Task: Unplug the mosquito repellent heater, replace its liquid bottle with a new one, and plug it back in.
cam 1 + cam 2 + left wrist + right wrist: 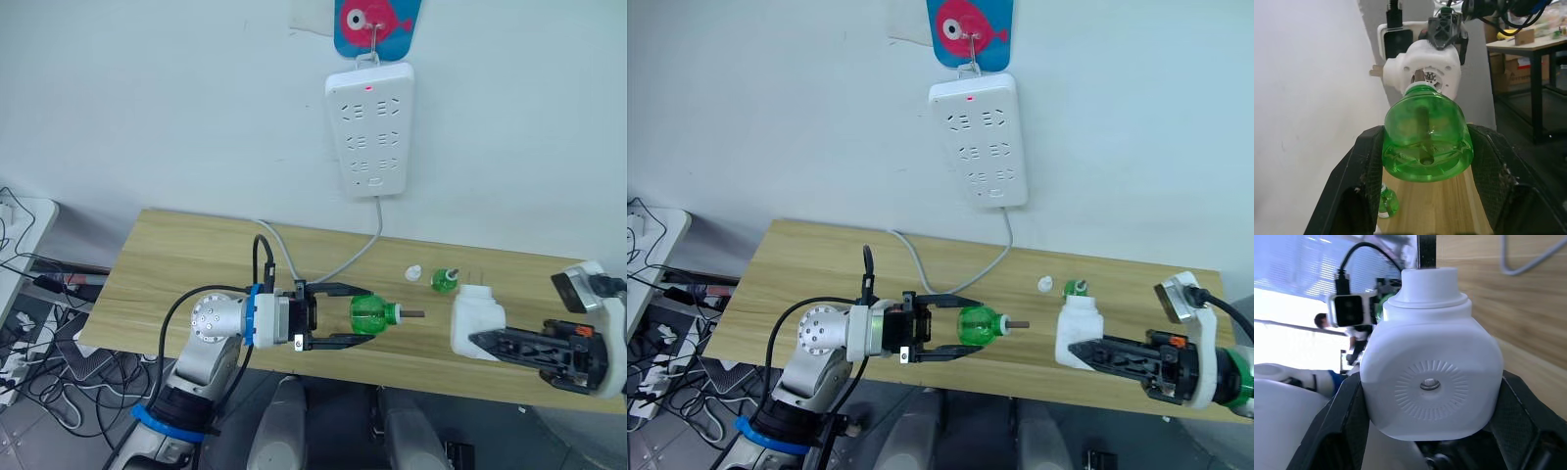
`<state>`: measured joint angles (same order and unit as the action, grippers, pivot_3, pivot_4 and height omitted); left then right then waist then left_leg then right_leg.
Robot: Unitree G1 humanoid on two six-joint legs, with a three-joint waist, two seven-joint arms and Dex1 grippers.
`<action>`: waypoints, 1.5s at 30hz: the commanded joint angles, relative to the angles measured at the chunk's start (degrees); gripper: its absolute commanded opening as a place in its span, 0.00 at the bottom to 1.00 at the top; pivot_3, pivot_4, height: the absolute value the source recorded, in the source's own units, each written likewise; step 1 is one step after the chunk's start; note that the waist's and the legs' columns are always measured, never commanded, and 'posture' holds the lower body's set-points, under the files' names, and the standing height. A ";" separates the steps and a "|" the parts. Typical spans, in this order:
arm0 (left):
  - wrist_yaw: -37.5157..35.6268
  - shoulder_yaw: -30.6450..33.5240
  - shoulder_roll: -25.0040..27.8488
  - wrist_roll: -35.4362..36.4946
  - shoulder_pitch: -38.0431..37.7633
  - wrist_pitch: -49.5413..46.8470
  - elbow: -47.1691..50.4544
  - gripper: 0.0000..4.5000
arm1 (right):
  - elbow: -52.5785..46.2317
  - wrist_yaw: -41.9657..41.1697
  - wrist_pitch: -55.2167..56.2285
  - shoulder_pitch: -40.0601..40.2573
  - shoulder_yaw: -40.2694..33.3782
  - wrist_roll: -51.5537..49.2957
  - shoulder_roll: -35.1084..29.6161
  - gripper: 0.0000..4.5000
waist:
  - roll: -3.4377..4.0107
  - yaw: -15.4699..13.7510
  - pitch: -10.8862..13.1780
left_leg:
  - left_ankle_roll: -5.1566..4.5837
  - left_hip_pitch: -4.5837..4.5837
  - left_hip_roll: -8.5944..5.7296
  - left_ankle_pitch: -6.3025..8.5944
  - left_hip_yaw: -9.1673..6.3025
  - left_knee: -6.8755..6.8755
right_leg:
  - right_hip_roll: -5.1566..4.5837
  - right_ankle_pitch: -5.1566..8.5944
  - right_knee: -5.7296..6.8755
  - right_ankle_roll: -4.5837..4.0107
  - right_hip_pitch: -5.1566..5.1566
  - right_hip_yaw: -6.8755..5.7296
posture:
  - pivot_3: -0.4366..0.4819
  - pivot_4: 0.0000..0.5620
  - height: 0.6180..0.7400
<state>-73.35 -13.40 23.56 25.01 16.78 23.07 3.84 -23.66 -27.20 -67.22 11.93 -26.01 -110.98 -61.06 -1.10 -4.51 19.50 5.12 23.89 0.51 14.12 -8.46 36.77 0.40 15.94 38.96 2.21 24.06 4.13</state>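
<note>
Left tool grips a green translucent plastic liquid bottle held on its side above the light wooden desk, wick pointing toward the small white rounded plastic heater, clamped in the right tool. Bottle and heater are near but apart. A second small green bottle and white cap lie behind. White power strip hangs on the wall.

head eyes overlook table, wrist views close, facing each other
</note>
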 commanded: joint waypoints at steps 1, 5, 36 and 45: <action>-1.34 0.26 0.06 1.72 0.46 0.37 1.33 0.50 | -2.36 -0.03 3.26 -0.63 2.74 -2.02 0.46 0.66 | -0.02 -0.02 0.08 | 0.00 0.01 0.02 0.00 -0.02 0.00 | 0.01 0.00 0.00 0.00 0.01 -0.02 | 0.70 0.65 1.00; -2.62 0.26 0.37 2.13 0.70 -0.31 1.80 0.50 | -3.64 0.63 6.07 -1.21 5.13 -2.02 1.00 0.66 | 0.00 -0.04 0.18 | 0.00 0.00 0.02 0.00 -0.03 0.00 | 0.01 0.02 0.00 0.03 0.00 -0.01 | 0.71 0.66 1.00; -2.29 -1.75 -1.03 -1.19 1.87 -3.12 0.32 0.50 | -7.54 2.93 10.63 -4.51 11.71 -2.02 -1.87 0.66 | 0.01 -0.06 0.30 | 0.00 0.00 0.04 0.00 -0.06 0.00 | 0.02 0.08 0.00 0.13 0.01 0.00 | 0.70 0.67 1.00; -2.72 -1.08 -0.87 -0.49 1.83 -2.83 0.42 0.50 | -5.65 4.33 10.06 -4.89 11.55 -2.02 -2.39 0.66 | -0.02 -0.07 0.45 | 0.00 0.00 0.04 0.00 -0.06 0.00 | 0.01 0.08 0.00 0.14 0.01 0.00 | 0.71 0.66 1.00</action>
<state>-75.82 -14.39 23.11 23.62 18.58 19.36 2.37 -28.82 -22.85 -56.88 7.40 -14.35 -111.50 -62.82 -1.12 -4.57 19.95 5.13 23.88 0.55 14.12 -8.52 36.77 0.41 16.02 38.96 2.36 24.08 4.13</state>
